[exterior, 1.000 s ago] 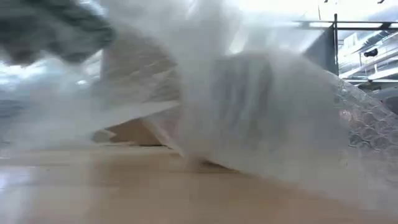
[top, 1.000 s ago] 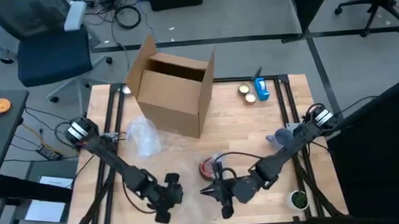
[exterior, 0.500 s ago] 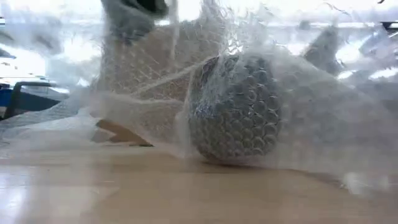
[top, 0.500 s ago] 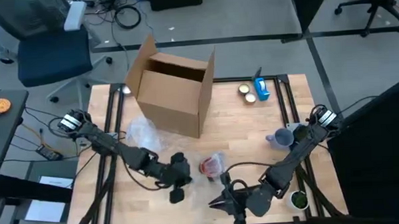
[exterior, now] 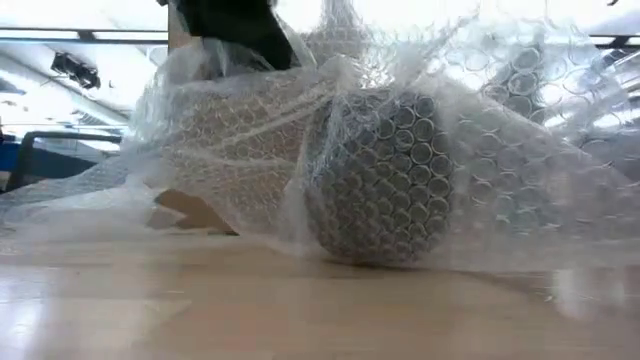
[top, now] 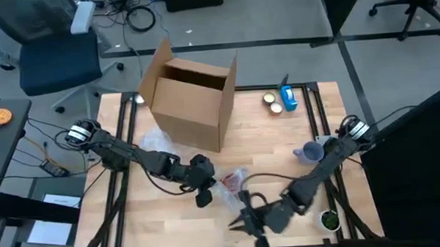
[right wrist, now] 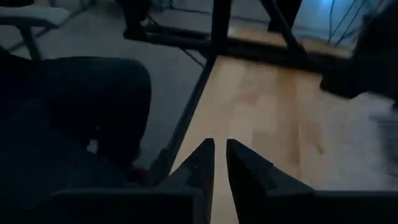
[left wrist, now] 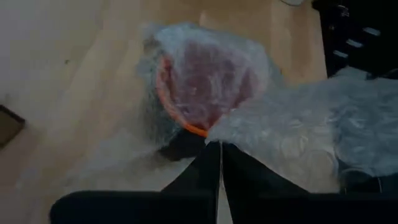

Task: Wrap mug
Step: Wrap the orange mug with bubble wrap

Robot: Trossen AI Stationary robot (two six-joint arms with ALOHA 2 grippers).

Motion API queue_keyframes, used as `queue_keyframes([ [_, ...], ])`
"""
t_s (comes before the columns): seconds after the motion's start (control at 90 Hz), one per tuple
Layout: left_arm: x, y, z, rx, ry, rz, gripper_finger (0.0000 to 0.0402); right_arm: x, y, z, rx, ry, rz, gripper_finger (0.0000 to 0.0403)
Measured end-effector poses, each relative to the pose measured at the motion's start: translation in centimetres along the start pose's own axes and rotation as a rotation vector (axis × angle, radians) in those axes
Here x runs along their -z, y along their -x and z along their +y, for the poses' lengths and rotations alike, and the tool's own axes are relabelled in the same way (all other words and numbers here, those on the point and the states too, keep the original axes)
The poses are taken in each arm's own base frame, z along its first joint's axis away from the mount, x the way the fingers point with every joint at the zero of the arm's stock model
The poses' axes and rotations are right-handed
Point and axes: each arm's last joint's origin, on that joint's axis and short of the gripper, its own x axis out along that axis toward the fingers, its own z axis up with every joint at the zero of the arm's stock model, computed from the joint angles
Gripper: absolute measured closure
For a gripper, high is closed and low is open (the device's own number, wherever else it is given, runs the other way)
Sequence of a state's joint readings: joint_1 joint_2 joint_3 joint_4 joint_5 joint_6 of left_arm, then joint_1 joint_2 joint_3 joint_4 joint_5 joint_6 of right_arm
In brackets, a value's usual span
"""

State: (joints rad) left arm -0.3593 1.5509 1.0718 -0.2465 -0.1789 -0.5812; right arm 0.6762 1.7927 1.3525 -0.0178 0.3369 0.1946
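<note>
The left gripper (top: 205,198) moved in beside the mug (top: 229,182), pinching the bubble wrap (left wrist: 292,134) edge.

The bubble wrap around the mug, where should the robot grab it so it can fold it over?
Probably the loose flap of bubble wrap lying flat on the table beside the mug. It is thin and free, so fingers can pinch its edge from above. The mug stands upright with wrap already over it, so pulling the flap across would likely cover the open mouth.
</note>
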Motion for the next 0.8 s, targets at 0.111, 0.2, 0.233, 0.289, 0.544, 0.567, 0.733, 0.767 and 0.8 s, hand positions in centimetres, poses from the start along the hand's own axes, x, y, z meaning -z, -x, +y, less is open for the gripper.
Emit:
queue_keyframes([
  [0.111,0.2,0.0,0.2,-0.012,-0.003,0.024,0.0402,0.8,-2.0,-0.8,-0.179,-0.103,0.043,0.0383],
  [0.2,0.3,0.0,0.4,-0.024,-0.004,0.039,0.0402,1.1,-3.2,-1.2,-0.309,-0.134,0.036,0.0383],
  [0.233,0.3,0.0,0.4,-0.025,-0.004,0.041,0.0402,1.1,-3.6,-1.3,-0.322,-0.131,0.021,0.0383],
  [0.289,0.3,0.0,0.4,-0.026,-0.005,0.041,0.0402,1.2,-3.9,-1.7,-0.315,-0.122,0.014,0.0383],
  [0.544,0.5,0.1,0.4,-0.021,-0.006,0.069,0.0402,3.0,-4.3,-5.1,0.009,-0.183,0.197,0.0385],
  [0.567,0.5,0.1,0.4,-0.015,-0.006,0.076,0.0402,3.0,-4.1,-5.3,0.054,-0.187,0.211,0.0387],
  [0.733,0.9,0.1,0.0,0.014,-0.015,0.101,0.0402,2.3,-1.7,-6.4,0.261,-0.159,0.247,0.0401],
  [0.767,0.9,0.2,-0.1,0.017,-0.016,0.102,0.0402,2.1,-1.4,-6.5,0.28,-0.153,0.249,0.0401],
  [0.8,1.0,0.2,-0.2,0.019,-0.019,0.104,0.0402,2.0,-1.1,-6.6,0.294,-0.148,0.249,0.04],
])
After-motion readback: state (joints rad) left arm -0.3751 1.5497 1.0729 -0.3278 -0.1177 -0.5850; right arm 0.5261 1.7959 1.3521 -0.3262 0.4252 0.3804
